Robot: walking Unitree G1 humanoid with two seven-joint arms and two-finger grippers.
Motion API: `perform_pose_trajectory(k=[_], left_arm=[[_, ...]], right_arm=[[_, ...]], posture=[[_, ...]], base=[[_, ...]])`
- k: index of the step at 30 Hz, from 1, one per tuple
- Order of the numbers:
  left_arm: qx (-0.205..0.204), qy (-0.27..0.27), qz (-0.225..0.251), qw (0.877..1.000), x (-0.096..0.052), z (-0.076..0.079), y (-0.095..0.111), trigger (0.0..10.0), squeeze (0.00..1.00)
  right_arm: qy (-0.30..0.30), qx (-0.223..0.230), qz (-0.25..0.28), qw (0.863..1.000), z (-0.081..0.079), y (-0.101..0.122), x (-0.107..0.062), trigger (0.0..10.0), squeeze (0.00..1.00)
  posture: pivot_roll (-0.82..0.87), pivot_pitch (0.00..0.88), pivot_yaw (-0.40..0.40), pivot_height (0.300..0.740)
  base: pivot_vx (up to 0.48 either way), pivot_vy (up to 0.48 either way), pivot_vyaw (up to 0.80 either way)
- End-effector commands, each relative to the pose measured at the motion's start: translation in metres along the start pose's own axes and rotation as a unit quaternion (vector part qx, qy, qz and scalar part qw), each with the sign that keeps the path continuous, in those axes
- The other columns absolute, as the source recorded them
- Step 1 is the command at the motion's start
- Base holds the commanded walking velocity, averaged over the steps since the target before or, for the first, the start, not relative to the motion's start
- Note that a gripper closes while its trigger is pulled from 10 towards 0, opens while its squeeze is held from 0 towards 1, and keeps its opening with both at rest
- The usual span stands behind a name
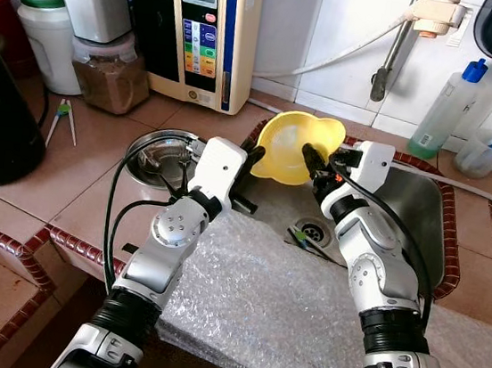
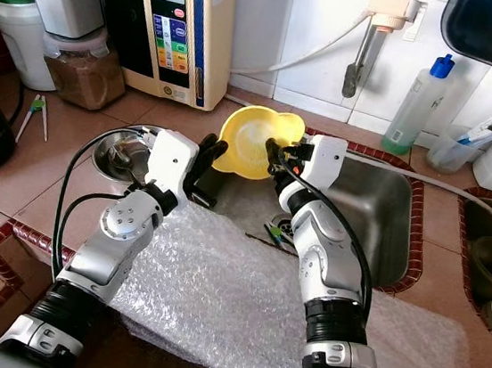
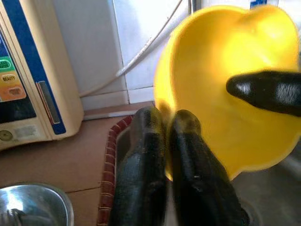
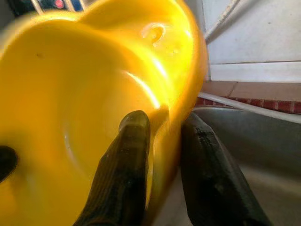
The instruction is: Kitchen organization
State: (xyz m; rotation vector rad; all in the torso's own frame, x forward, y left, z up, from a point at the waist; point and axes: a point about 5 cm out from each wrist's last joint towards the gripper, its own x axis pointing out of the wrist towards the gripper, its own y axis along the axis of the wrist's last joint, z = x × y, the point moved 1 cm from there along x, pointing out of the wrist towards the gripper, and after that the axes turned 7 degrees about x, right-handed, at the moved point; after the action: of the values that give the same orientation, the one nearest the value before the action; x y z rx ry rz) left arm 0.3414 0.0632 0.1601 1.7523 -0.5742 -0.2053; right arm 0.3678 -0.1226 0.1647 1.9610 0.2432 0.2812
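Note:
A yellow plastic bowl (image 1: pixel 296 141) is tilted on edge over the back left corner of the steel sink (image 1: pixel 422 215). My right gripper (image 1: pixel 310 156) is shut on the bowl's right rim, one finger (image 4: pixel 127 155) inside the bowl (image 4: pixel 70 94) and the other outside. My left gripper (image 1: pixel 254 155) is at the left rim. In the left wrist view its fingers (image 3: pixel 141 155) press almost together, with the edge of the bowl (image 3: pixel 225 94) running between them.
A small steel bowl (image 1: pixel 162 151) sits on the tiled counter left of the sink. A water ioniser (image 1: pixel 207 27), a jar of brown powder (image 1: pixel 111 78) and a soap bottle (image 1: pixel 449 106) stand along the wall. Bubble wrap (image 1: pixel 275 313) covers the front edge. The faucet (image 1: pixel 392 58) hangs above.

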Motion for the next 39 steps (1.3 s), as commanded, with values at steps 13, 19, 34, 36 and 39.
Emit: perform_pose_trajectory(k=[13, 19, 34, 36, 39], left_arm=[[-0.051, -0.122, -0.026, 0.991, -0.018, 0.006, -0.001, 10.0, 1.00], [-0.045, -0.145, -0.065, 0.986, -0.030, 0.011, -0.017, 10.0, 1.00], [-0.025, -0.159, -0.093, 0.983, -0.038, 0.011, -0.023, 10.0, 1.00], [-0.023, -0.160, -0.094, 0.982, -0.038, 0.011, -0.023, 10.0, 1.00], [-0.021, -0.158, -0.097, 0.983, -0.038, 0.012, -0.023, 10.0, 1.00]], right_arm=[[-0.145, -0.119, -0.010, 0.982, 0.056, 0.002, -0.010, 0.0, 0.00], [-0.193, -0.139, -0.023, 0.971, 0.080, -0.004, -0.021, 0.0, 0.00], [-0.245, -0.155, -0.060, 0.955, 0.102, -0.023, -0.034, 10.0, 1.00], [-0.240, -0.173, -0.059, 0.953, 0.101, -0.024, -0.033, 10.0, 1.00], [-0.244, -0.177, -0.056, 0.952, 0.101, -0.023, -0.033, 10.0, 1.00]], posture=[[-0.04, 0.000, 0.012, 0.740], [-0.04, 0.000, 0.016, 0.740], [-0.04, 0.000, 0.025, 0.740], [-0.04, 0.000, 0.025, 0.740], [-0.04, 0.000, 0.027, 0.740]], base=[[0.000, 0.000, 0.00], [0.000, 0.000, 0.00], [0.000, 0.000, 0.00], [0.000, 0.000, 0.00], [0.000, 0.000, 0.00]])
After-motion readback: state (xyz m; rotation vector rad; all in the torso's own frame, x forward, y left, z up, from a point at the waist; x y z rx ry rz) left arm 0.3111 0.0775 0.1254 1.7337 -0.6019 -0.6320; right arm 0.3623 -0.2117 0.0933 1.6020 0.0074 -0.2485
